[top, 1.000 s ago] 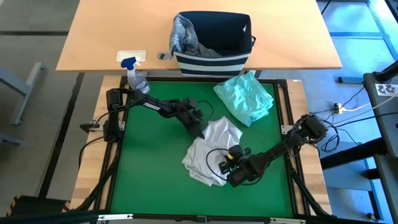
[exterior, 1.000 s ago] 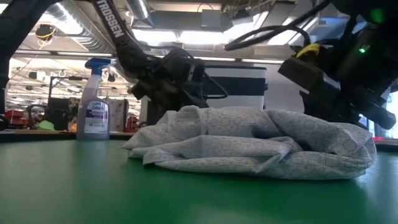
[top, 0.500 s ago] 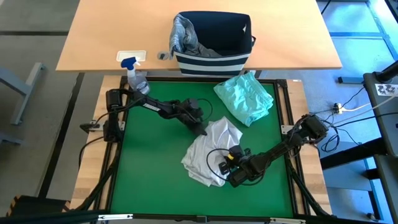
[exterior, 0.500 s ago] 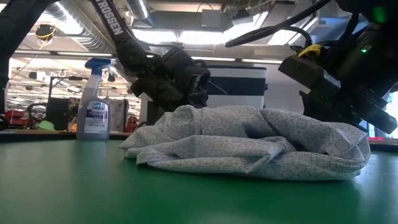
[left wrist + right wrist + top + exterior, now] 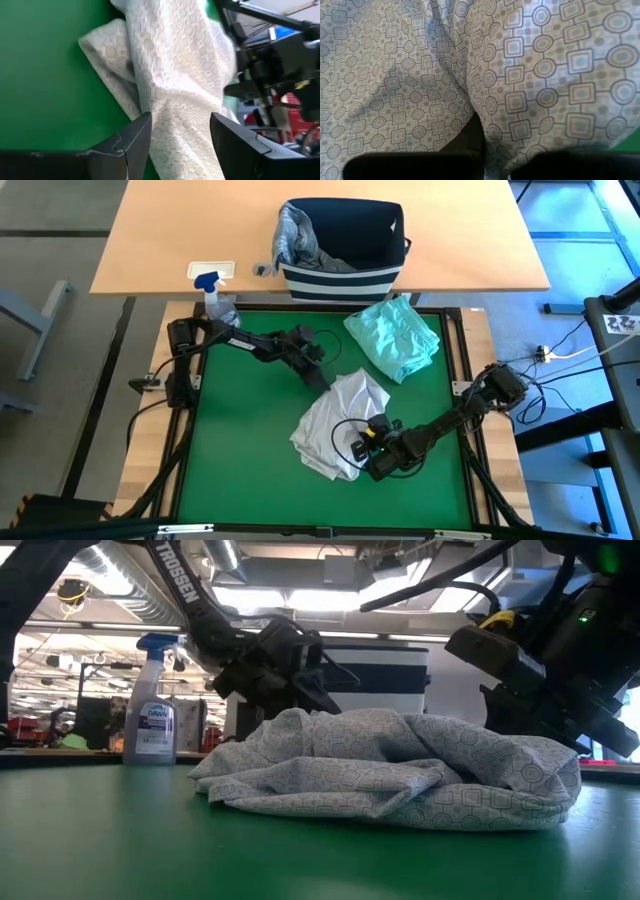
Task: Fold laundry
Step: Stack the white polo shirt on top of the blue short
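High view: white patterned garment (image 5: pixel 335 423) lies crumpled near the middle of the green mat (image 5: pixel 240 450), toward its right half. Left gripper (image 5: pixel 322 377) sits at the garment's far edge. Right gripper (image 5: pixel 362 455) is at its near right edge. Mint-teal garment (image 5: pixel 393 335) lies in the mat's far right corner. Striped basket (image 5: pixel 343 277) stands on the wooden table behind, grey cloth (image 5: pixel 293 235) draped over its rim. Spray bottle (image 5: pixel 217 298) at the mat's far left corner.

Low view: garment heaped; left gripper behind it, right gripper at its right end.

Left wrist view: fingers (image 5: pixel 134 141) half open, fabric running between them.

Right wrist view: patterned fabric fills the frame; claw narrow, pinched on the cloth.
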